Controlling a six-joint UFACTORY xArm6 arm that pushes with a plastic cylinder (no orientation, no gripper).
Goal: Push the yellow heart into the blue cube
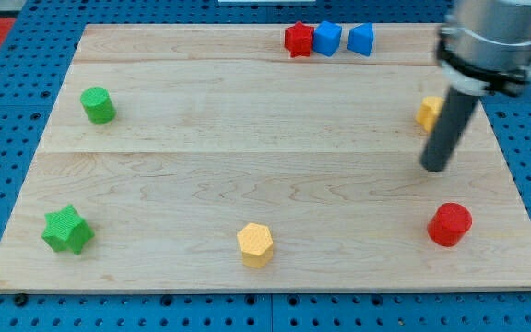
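My tip is a bare rod end holding nothing, resting on the board just below the yellow heart, which the rod partly hides. From that heart, the blue cube sits well up-left at the view's top, touching a red star, with another blue block just right of it. A red cylinder lies below the heart.

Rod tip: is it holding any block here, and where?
Nothing is held. My tip only pushes; it sits just below the partly hidden yellow block.
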